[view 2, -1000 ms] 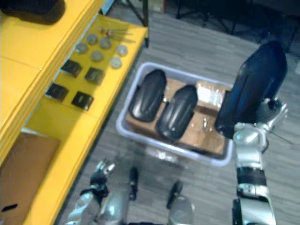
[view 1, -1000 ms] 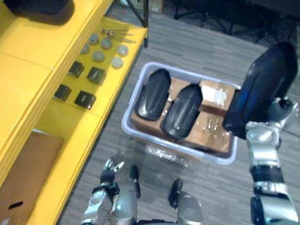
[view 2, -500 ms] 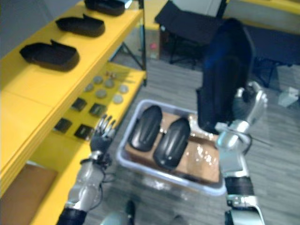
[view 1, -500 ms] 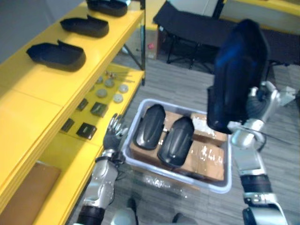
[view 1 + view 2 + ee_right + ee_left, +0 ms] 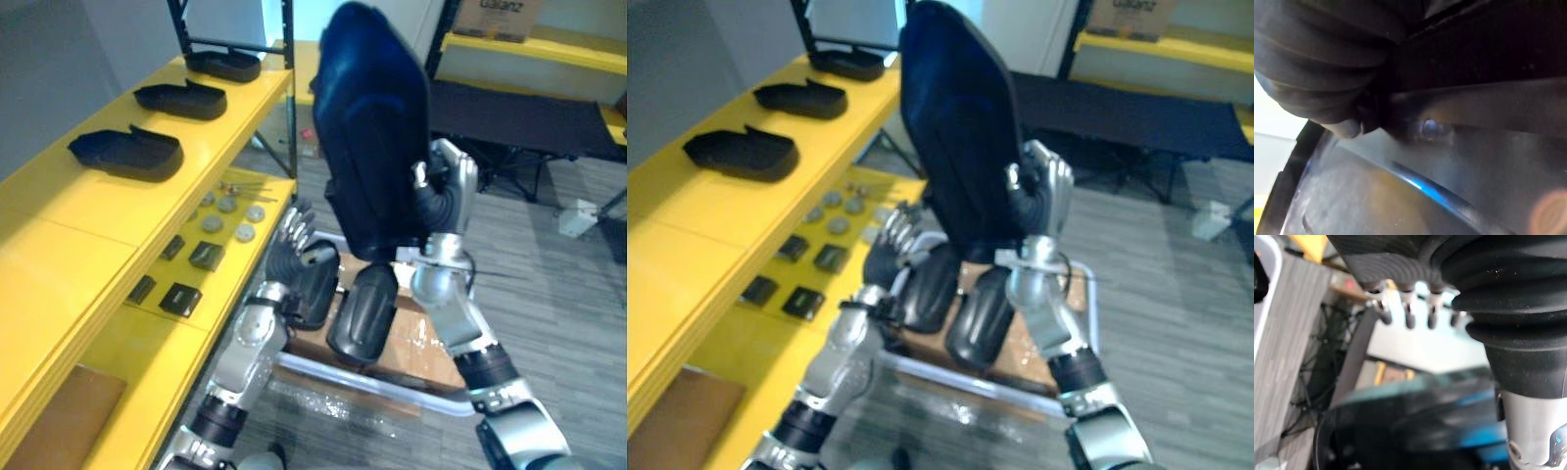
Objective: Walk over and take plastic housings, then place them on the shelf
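My right hand (image 5: pixel 446 196) is shut on a large black plastic housing (image 5: pixel 372 137), which it holds upright in the air above the bin; up close its dark inner surface (image 5: pixel 1449 186) shows. To the left, my left hand (image 5: pixel 289 250) is raised with straight, spread fingers (image 5: pixel 1408 316) near the housing's lower edge. I cannot tell whether it touches. Two more black housings (image 5: pixel 315 286) (image 5: pixel 361 315) lie side by side on cardboard in the pale bin (image 5: pixel 372 382) below. Three housings (image 5: pixel 127 152) (image 5: pixel 181 98) (image 5: pixel 225 64) lie in a row on the top of the yellow shelf (image 5: pixel 69 225).
The lower yellow shelf level carries several grey discs (image 5: pixel 230 209) and small black blocks (image 5: pixel 181 297). A black shelf post (image 5: pixel 287 69) stands at the far end. Behind the bin a dark low bench (image 5: pixel 519 117) stands on the grey plank floor (image 5: pixel 568 313).
My right hand has lifted the housing up and leftward, from beside the bin to high over it. My left hand has risen from low down to beside the housing. The camera has tilted up.
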Controlling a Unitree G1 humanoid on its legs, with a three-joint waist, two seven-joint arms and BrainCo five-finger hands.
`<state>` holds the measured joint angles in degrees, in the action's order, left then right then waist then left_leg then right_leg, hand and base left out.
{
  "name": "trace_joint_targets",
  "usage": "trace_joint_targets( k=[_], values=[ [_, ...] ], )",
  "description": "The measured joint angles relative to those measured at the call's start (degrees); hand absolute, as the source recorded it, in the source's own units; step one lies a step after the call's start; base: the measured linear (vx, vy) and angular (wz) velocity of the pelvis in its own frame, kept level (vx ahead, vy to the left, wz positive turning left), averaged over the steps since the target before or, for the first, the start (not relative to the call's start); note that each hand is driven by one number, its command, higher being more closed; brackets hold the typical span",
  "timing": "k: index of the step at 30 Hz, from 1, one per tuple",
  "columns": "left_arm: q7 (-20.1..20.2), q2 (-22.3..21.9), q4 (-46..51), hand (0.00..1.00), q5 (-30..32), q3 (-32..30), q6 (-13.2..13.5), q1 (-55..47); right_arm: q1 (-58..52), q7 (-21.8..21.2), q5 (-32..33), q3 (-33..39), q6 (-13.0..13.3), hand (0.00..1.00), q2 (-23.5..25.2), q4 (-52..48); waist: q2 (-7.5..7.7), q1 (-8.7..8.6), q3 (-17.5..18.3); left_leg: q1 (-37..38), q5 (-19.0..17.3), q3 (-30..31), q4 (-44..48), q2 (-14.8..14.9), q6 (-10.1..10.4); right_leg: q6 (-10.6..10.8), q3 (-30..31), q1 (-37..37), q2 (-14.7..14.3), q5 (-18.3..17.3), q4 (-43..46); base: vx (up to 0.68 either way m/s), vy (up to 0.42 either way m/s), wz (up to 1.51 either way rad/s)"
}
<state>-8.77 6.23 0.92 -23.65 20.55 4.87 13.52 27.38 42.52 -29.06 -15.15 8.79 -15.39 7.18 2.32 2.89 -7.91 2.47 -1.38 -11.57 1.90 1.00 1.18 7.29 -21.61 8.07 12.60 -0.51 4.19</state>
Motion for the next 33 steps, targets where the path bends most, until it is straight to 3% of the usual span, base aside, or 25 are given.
trace_joint_targets(
  k=[4, 8, 16, 17, 23, 29, 33],
  values=[
    [-1.3, -0.4, 0.3, 0.00, 1.9, 2.2, -0.4, 0.1, -0.1, 0.0, 0.2, -2.6, 0.4, 1.00, 1.1, 0.2, -0.55, -0.30, 0.4, -0.5, 2.3, 0.2, -2.3, -0.8, -0.2, -0.1, -0.3, -0.5, 0.0, 0.5, -1.4, -0.10, 0.010, 0.07],
    [-2.9, -0.5, 0.4, 0.00, 2.2, 2.7, -1.9, 0.1, -1.0, 0.1, 0.2, -4.3, 2.4, 1.00, 2.6, 0.8, -0.72, -0.35, 1.5, -0.5, 5.5, 0.2, -6.5, -1.6, -0.6, -0.1, -0.4, -2.1, 0.2, 0.5, -2.0, -0.11, 0.004, -0.01],
    [-6.4, -0.4, 0.4, 0.00, 1.0, 2.2, -2.0, -0.1, -5.2, 0.0, 2.0, -6.5, 2.7, 1.00, 5.0, 5.2, -1.29, -0.62, 3.3, -0.6, 7.0, 0.1, -7.0, -1.6, -0.8, -0.7, -0.4, -2.7, 0.3, 0.1, -1.8, -0.08, 0.018, -0.02],
    [-6.7, -0.4, 0.4, 1.00, 1.0, 2.2, -2.0, -0.1, -6.1, -0.1, 2.0, -6.7, 2.7, 1.00, 4.9, 5.3, -1.26, -0.62, 3.5, -0.6, 7.1, 0.2, -7.0, -1.5, -0.8, -0.7, -0.4, -2.6, 0.3, 0.2, -2.0, 0.00, 0.000, 0.00],
    [-8.7, 0.2, -0.2, 1.00, -5.7, 2.4, -1.6, -0.3, -10.4, -0.3, 3.7, -9.3, 4.6, 1.00, 4.9, 7.4, -0.96, -0.80, 4.4, -1.1, 7.7, 0.5, -7.0, -1.5, -0.7, -0.5, -0.3, -2.0, -0.2, 1.5, -4.0, 0.00, 0.003, 0.01],
    [-8.5, 0.4, -2.9, 1.00, -6.4, 1.9, -1.7, -0.3, -11.6, 0.2, 4.0, -10.5, 7.0, 1.00, 4.9, 9.0, 0.66, -1.20, 5.5, -1.7, 8.0, 1.3, -7.0, -1.3, -0.5, -0.5, -0.6, -2.0, -0.6, 2.1, -4.9, 0.01, 0.007, 0.04],
    [-7.1, 1.3, -3.2, 1.00, -6.8, 1.7, -2.7, -0.3, -12.3, 2.3, 4.0, -11.6, 7.1, 1.00, 5.0, 9.2, 1.20, -1.22, 5.9, -1.7, 8.1, 1.2, -7.0, -1.1, -0.4, -0.8, -0.6, -2.0, -0.9, 2.2, -4.9, 0.00, 0.000, 0.00]
  ],
)
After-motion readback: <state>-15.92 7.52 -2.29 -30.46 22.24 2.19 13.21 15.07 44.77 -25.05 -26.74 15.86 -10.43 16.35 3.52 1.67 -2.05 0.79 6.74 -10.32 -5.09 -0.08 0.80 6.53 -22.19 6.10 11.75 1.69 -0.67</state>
